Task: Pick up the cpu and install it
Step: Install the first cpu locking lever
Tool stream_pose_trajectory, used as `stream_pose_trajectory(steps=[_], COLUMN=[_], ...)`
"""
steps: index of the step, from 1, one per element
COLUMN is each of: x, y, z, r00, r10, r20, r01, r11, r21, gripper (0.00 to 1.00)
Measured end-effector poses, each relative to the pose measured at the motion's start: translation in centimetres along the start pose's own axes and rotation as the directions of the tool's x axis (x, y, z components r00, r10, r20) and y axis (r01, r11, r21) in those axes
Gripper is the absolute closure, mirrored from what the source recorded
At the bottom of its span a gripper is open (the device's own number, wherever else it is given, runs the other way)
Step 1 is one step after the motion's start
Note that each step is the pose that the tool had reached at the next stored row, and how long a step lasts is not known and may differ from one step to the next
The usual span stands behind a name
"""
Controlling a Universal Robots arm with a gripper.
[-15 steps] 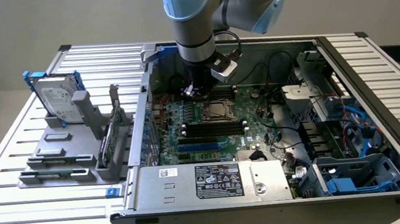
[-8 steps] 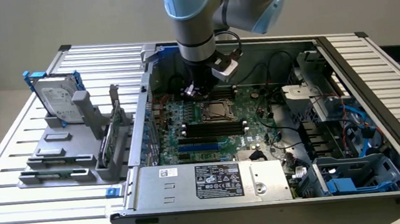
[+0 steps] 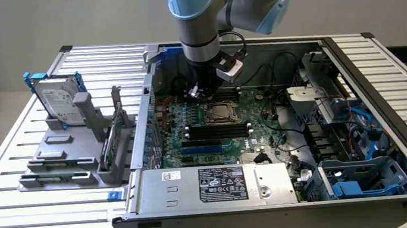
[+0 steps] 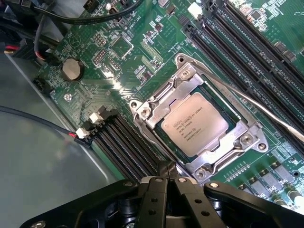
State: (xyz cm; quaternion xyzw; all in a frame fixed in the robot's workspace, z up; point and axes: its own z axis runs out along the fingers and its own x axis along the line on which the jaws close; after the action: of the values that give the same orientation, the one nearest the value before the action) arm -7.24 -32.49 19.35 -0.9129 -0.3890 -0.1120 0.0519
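The robot arm's black fingers [image 4: 167,172] are clenched together with nothing between them, poised over the green motherboard [image 4: 128,52] inside an open desktop computer case [image 3: 379,104]. Just beyond the fingertips, the small square cpu with its silver-grey metal top [image 4: 194,124] lies flat in its socket, framed by the silver metal retention bracket [image 4: 156,104] that surrounds it on all sides. The fingers stand apart from the chip, not touching it. On either side of the socket run rows of long black memory slots [image 4: 124,147], and farther from the fingers a round silver coin battery [image 4: 71,70] sits on the board. In the exterior view, the grey and light-blue arm [image 3: 196,15] reaches down into the case from above, its fingers [image 3: 195,91] near the socket [image 3: 221,111]. Well away from the fingers, outside the case on the slatted aluminium surface [image 3: 21,218], a labelled silver hard drive in a blue bracket [image 3: 58,99] stands upright in a grey holder [image 3: 60,165].
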Motion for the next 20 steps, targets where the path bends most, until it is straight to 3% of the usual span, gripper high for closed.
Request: stream_pose_trajectory(steps=[11,20], x=[0.22,0.47], y=[0.24,0.52], z=[0.07,0.16], r00=[0.9999,0.9997], r10=[-0.012,-0.022], r20=[0.0049,0.0060], r01=[0.012,0.022], r11=[0.9999,0.9997], r21=[-0.0020,-0.0001], gripper=[0.89,0.89])
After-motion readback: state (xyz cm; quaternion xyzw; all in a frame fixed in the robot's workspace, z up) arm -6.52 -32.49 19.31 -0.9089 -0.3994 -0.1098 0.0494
